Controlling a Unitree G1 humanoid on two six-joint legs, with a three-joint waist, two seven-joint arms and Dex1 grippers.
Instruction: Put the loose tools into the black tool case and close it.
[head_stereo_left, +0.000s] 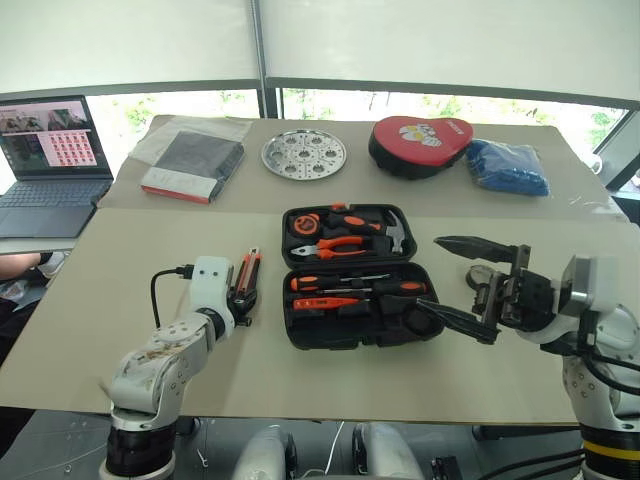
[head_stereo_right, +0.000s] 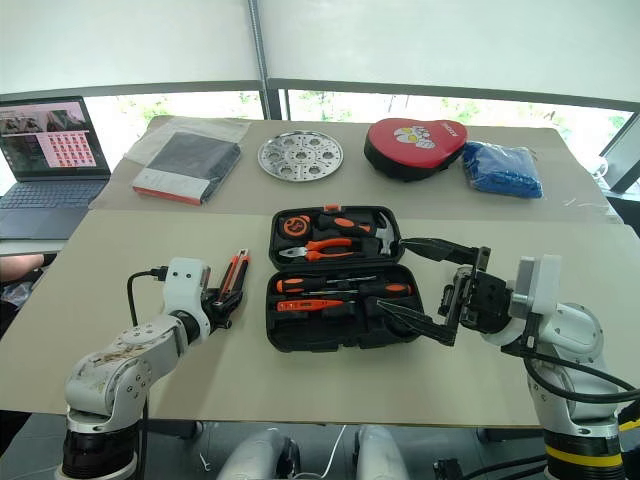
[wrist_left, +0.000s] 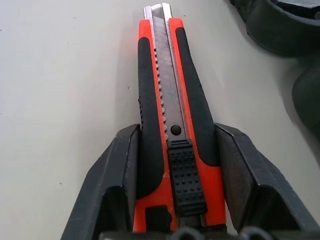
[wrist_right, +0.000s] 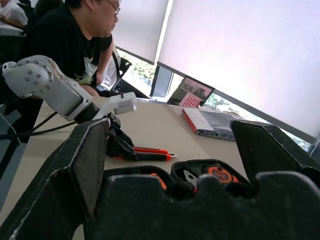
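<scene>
Left gripper: nearest the lens in its wrist view, fingers pressed on both sides of the orange-black utility knife, which lies flat on the table left of the case, blade tip pointing away
Right gripper: raised at the case's right edge, pointing left, jaws spread wide, holding nothing
Black tool case: one, open at table centre; pliers, hammer and tape measure in the far half, two screwdrivers and a slim orange tester pen in the near half
Right wrist view: shows a person seated beyond the table, behind the left arm
Far table: one laptop, one flat dark book, one perforated metal disc, one red-topped pouch, one blue bag
</scene>
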